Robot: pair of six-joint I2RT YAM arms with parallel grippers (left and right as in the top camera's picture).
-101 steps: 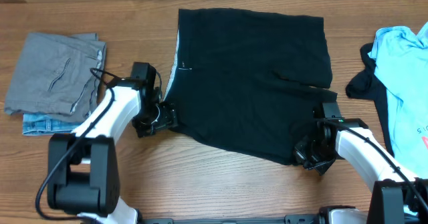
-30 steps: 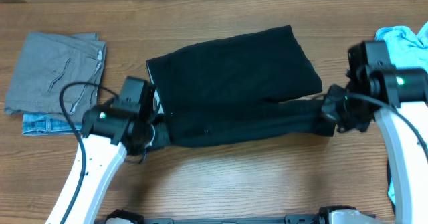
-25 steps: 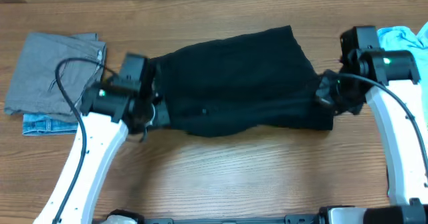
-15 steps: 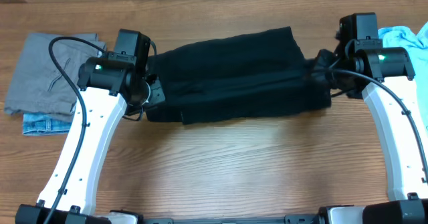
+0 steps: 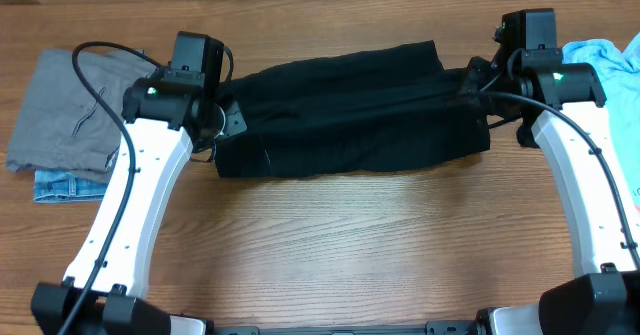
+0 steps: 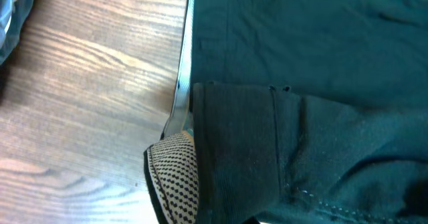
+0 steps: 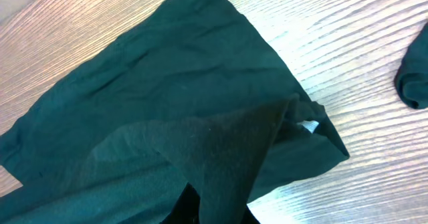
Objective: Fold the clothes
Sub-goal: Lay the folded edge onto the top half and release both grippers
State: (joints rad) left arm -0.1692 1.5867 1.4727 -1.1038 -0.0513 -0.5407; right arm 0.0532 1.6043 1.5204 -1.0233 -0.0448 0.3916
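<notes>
The clothes' large black piece (image 5: pixel 350 110) lies across the middle of the table as a long folded band. My left gripper (image 5: pixel 224 122) is shut on its left end; in the left wrist view a dotted fingertip pad (image 6: pixel 176 180) presses against the doubled black edge (image 6: pixel 267 157). My right gripper (image 5: pixel 472 79) is shut on the right end. In the right wrist view a flap of black fabric (image 7: pixel 221 150) rises into the jaws, which are hidden by it. The held layer is drawn over the lower layer.
A folded grey piece (image 5: pixel 80 105) sits on a denim piece (image 5: pixel 60 185) at the far left. A light blue T-shirt (image 5: pixel 600 60) lies at the right edge, with a dark cloth (image 7: pixel 413 77) beside it. Bare wood (image 5: pixel 340 245) fills the front.
Both grippers have carried the black piece's near edge away from the front and over the rest, so the flat garment has become a narrow band. Both arms now reach farther back.
</notes>
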